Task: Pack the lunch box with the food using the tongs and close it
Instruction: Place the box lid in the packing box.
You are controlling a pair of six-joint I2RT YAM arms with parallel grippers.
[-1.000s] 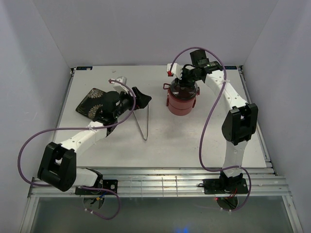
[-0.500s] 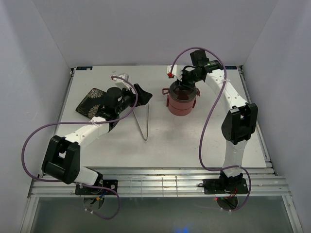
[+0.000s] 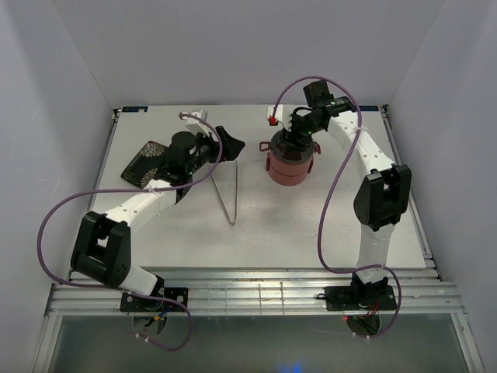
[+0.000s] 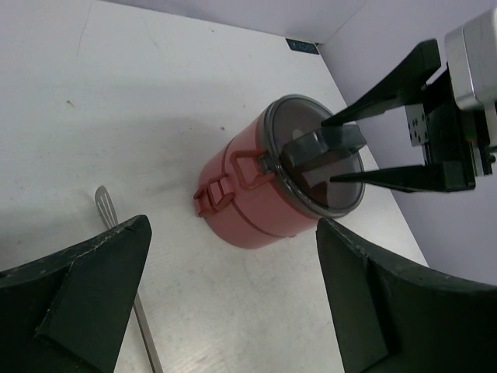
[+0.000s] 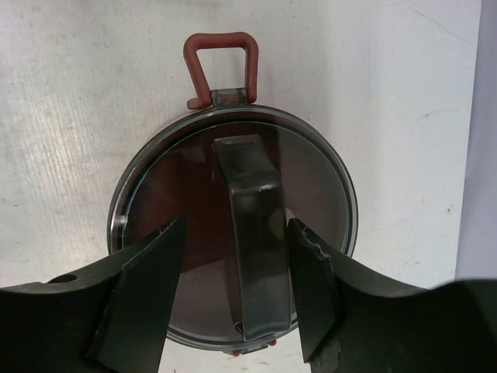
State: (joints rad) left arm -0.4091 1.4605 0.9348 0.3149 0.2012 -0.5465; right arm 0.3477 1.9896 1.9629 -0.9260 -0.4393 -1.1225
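white tabletop [image 3: 311, 225] under both arms. right gripper [image 5: 237, 225] hangs straight over the lunch box [image 3: 290, 167], jaws parted either side of the lid's bar handle [image 5: 245, 179], which runs lengthwise between them, unpinched. left gripper [image 4: 233, 225], spread wide, hovers farther off, by the tongs [image 3: 234, 194].

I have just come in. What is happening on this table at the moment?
The right tool stands over the red lunch box, which has its lid on. Its jaws are open on either side of the lid's handle, not gripping it. The left tool is open as well, holds nothing, and points toward the lunch box. The silver tongs lie flat on the table, untouched. A dark patterned plate sits at the left, partly hidden by the left arm.
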